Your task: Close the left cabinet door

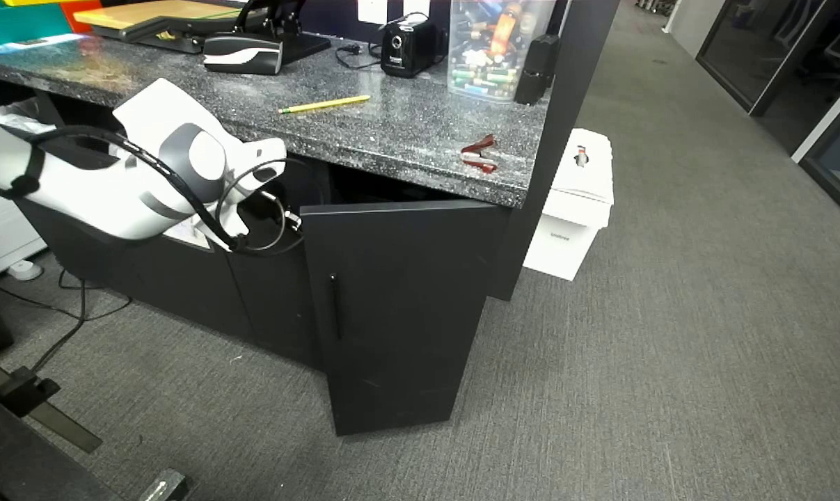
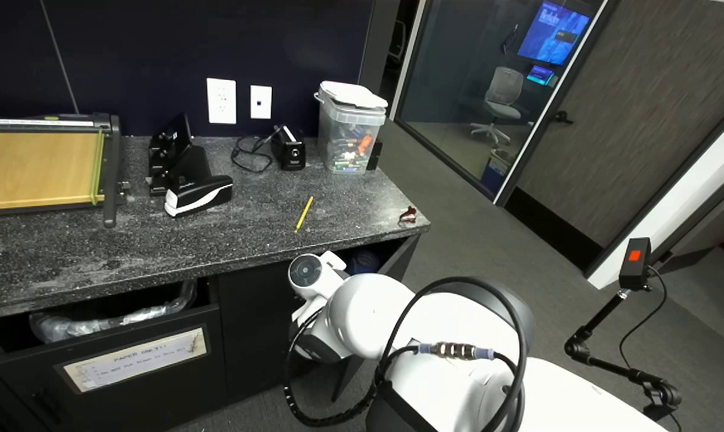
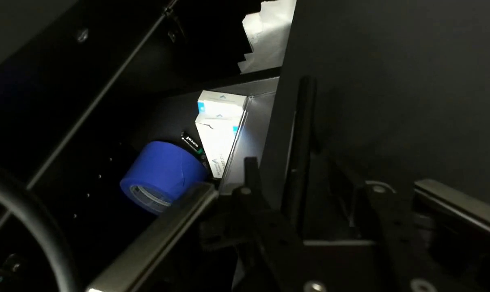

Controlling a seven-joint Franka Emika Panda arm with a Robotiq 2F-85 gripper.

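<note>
Robot arm (image 2: pixel 439 318): one, extended toward the front edge of the bench (image 2: pixel 248 222), wrist bent downward just outside it. Gripper (image 3: pixel 301 174): fingers wide, handle (image 3: pixel 306 113) seen between; contact unclear. Left cabinet door (image 1: pixel 406 313): stands open below the front corner. Staple remover (image 2: pixel 408 213): red, atop that corner.

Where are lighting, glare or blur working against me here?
Wrist view: shadow swallows much of the cabinet interior, the white boxes look partly washed out, the cable at left is soft, and the pincer has one finger nearly lost against a black panel. In an exterior view: the open door and its handle are black on black; the countertop carries a warm sheen at left.
</note>
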